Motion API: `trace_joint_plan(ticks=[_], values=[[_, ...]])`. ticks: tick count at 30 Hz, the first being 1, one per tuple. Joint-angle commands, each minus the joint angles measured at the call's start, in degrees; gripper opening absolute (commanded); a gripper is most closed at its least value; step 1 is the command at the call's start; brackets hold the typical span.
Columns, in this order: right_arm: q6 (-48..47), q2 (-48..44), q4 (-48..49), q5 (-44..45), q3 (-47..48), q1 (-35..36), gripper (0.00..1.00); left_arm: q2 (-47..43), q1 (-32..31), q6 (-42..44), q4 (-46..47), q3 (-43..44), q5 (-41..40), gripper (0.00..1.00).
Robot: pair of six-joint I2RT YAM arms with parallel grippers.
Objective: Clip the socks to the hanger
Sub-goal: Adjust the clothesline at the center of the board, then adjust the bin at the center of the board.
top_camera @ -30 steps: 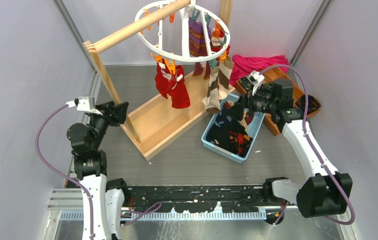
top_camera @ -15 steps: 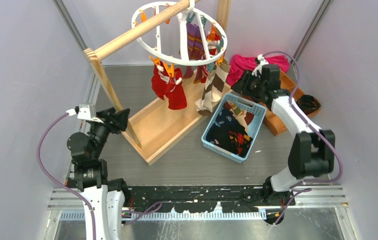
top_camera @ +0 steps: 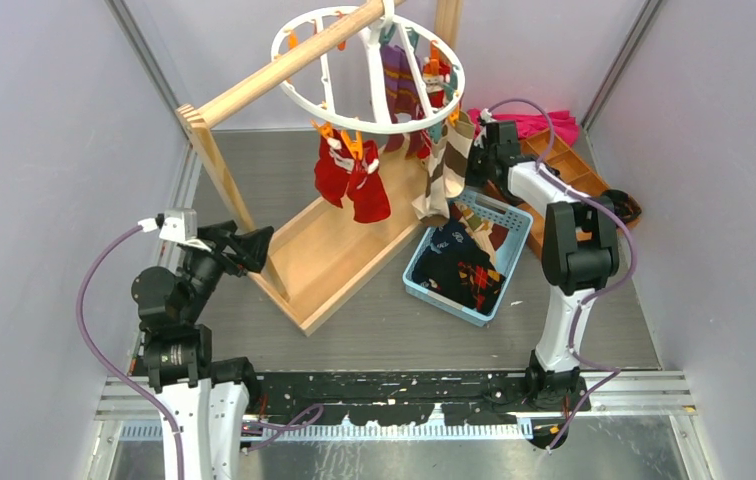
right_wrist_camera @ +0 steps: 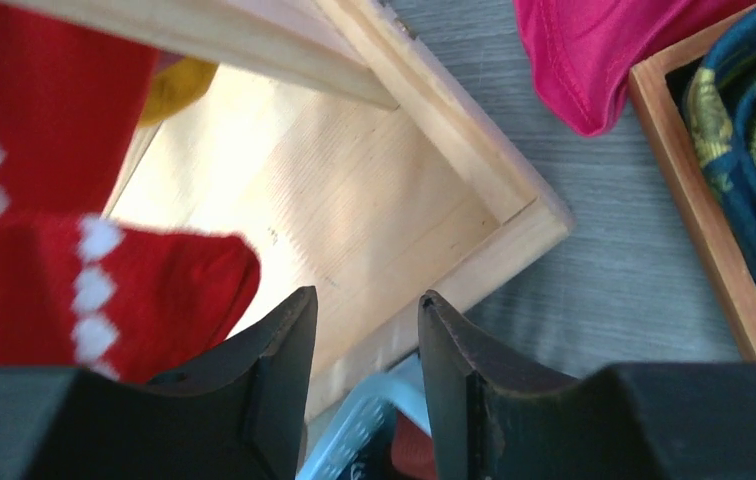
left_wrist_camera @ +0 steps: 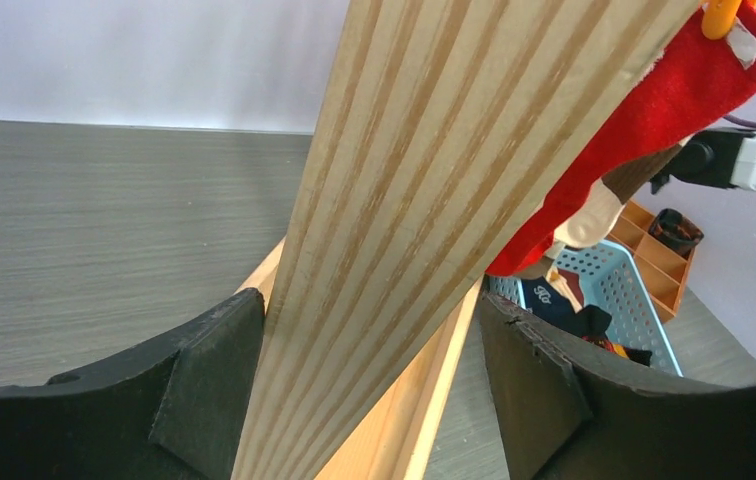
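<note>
A white ring hanger (top_camera: 295,79) hangs from the wooden rack's top bar. Red socks (top_camera: 352,180), a striped beige sock (top_camera: 444,168) and a purple sock (top_camera: 395,75) are clipped to it. More socks lie in the blue basket (top_camera: 417,278). My left gripper (top_camera: 262,247) is open around the rack's slanted post (left_wrist_camera: 424,200), one finger on each side. My right gripper (top_camera: 472,170) hovers open and empty beside the striped sock. In the right wrist view it (right_wrist_camera: 364,300) is above the rack's base tray (right_wrist_camera: 354,200), with a red sock (right_wrist_camera: 74,290) at left.
A pink cloth (top_camera: 544,122) and a wooden box (top_camera: 566,168) of folded cloths sit at the back right, with a black item (top_camera: 622,208) beside them. The basket's rim (right_wrist_camera: 359,435) is just under the right fingers. Grey walls close in on both sides.
My right arm swung from over the basket to the back, beside the striped sock. My left gripper shifted right and nearer, and the rack moved with it; the hanger swayed.
</note>
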Motion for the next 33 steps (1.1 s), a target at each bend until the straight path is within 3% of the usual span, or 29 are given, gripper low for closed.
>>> trace_joint_plan(ticks=[1,6,11,23,33], values=[[2.6,3.0,2.2,1.2,6.4,-0.1,0.46,-0.9,-1.5,3.0,-6.0,5.4,3.5,0.8],[1.4,5.7,1.4,7.8,10.1,-0.1,0.43,-0.9,-1.9,6.8,-11.7,8.1,-1.8,0.85],[-0.4,5.5,-0.9,5.9,8.2,-0.1,0.43,-1.1,-2.6,8.5,-13.9,9.5,-7.4,0.89],[-5.0,-11.5,-4.4,0.1,-8.4,-0.1,0.44,-2.1,-5.7,11.2,-21.1,14.4,-11.3,0.92],[-6.2,-25.6,-10.5,-1.7,-22.6,-0.1,0.43,-3.6,-7.3,12.8,-22.0,14.6,-9.6,0.91]])
